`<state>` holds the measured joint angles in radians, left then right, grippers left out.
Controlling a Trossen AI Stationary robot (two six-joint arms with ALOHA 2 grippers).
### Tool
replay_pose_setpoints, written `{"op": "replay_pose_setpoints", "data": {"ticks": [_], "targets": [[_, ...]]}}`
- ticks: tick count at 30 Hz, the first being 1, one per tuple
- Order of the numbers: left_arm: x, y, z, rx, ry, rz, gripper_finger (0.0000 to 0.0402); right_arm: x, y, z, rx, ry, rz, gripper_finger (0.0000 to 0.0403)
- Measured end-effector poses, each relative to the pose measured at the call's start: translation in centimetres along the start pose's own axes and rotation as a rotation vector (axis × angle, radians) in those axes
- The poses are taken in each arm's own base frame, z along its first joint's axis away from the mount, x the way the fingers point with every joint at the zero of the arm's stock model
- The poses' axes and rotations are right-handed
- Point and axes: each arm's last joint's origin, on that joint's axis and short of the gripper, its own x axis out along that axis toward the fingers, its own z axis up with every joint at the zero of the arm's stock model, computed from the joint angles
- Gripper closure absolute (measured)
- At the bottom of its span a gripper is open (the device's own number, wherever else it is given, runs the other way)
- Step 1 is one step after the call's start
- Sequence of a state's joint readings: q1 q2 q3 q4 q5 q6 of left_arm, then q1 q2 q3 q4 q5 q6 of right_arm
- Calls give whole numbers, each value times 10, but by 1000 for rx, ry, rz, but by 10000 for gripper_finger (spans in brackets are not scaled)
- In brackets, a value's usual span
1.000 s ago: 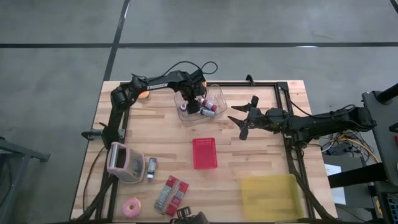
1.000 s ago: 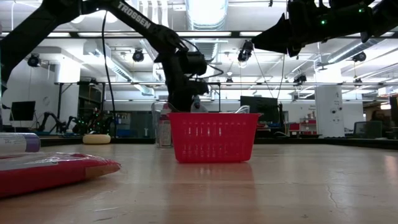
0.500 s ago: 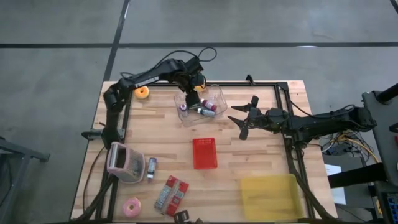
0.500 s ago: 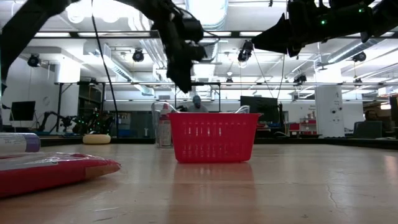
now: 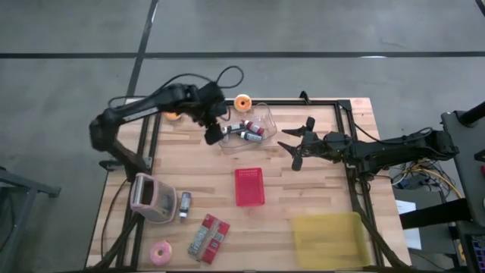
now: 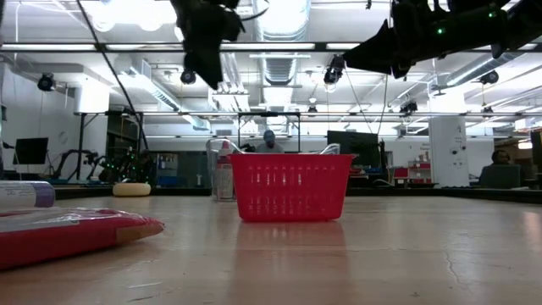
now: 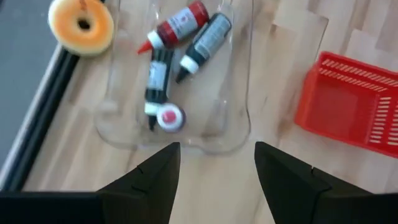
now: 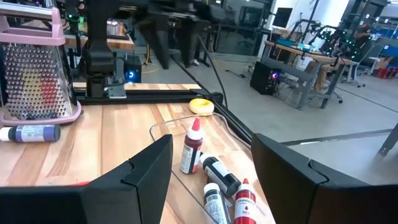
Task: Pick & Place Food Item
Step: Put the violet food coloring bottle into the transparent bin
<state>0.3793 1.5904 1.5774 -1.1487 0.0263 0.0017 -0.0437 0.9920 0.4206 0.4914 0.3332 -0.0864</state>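
We judge the task well along: our left end effector [image 5: 213,135] hangs released and empty beside the clear tray [image 5: 261,130], where the bottles [image 5: 250,130] lie; the right end effector [image 5: 294,145] waits, fingers spread, nearby

A robotics lab: beyond the wooden table [image 6: 356,254] runs an open hall with ceiling strip lights [image 6: 279,17], exposed ducts, monitors [image 6: 30,151] on benches, other robot arms [image 6: 80,161] and a seated person [image 6: 500,165] behind the table
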Motion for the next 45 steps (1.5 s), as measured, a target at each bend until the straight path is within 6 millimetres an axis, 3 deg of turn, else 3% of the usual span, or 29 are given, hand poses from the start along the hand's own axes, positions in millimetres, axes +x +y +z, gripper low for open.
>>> {"op": "replay_pose_setpoints", "data": {"ticks": [8, 12, 23, 35, 45], "targets": [[10, -26, -55, -147, -8, 8, 191, 0, 0, 0, -4, 4, 0, 188], [15, -33, -72, -259, 9, -2, 191, 0, 0, -1, -6, 9, 1, 188], [16, -53, -76, -460, 57, -13, 191, 0, 0, -1, -3, 8, 0, 188], [37, -116, -105, -680, 394, 40, 191, 0, 0, -1, -6, 11, 1, 188], [64, -154, -122, -615, 543, 116, 191, 0, 0, -1, -8, 15, 1, 188]]}}
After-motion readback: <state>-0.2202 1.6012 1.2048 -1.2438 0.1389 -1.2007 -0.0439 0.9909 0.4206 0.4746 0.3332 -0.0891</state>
